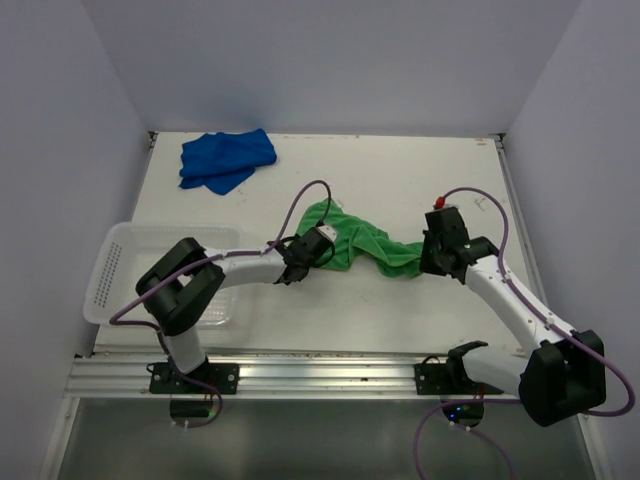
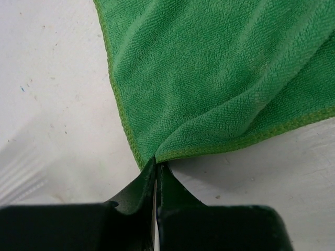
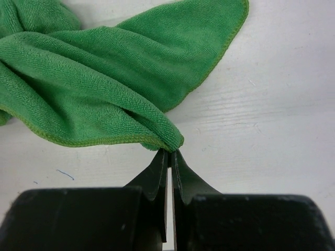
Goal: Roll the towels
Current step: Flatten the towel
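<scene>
The green towel (image 1: pixel 358 243) lies rumpled and stretched across the table's middle. My left gripper (image 1: pixel 300 262) is shut on its left corner; in the left wrist view the fingertips (image 2: pixel 156 164) pinch the hem of the green towel (image 2: pixel 220 73). My right gripper (image 1: pixel 432 262) is shut on its right end; in the right wrist view the fingertips (image 3: pixel 170 153) pinch a fold of the green towel (image 3: pixel 99 83). The blue towel (image 1: pixel 226 159) lies crumpled at the far left of the table, away from both grippers.
A white perforated basket (image 1: pixel 121 262) sits at the table's left edge, partly under my left arm. Grey walls close in the table on three sides. A metal rail (image 1: pixel 300 375) runs along the near edge.
</scene>
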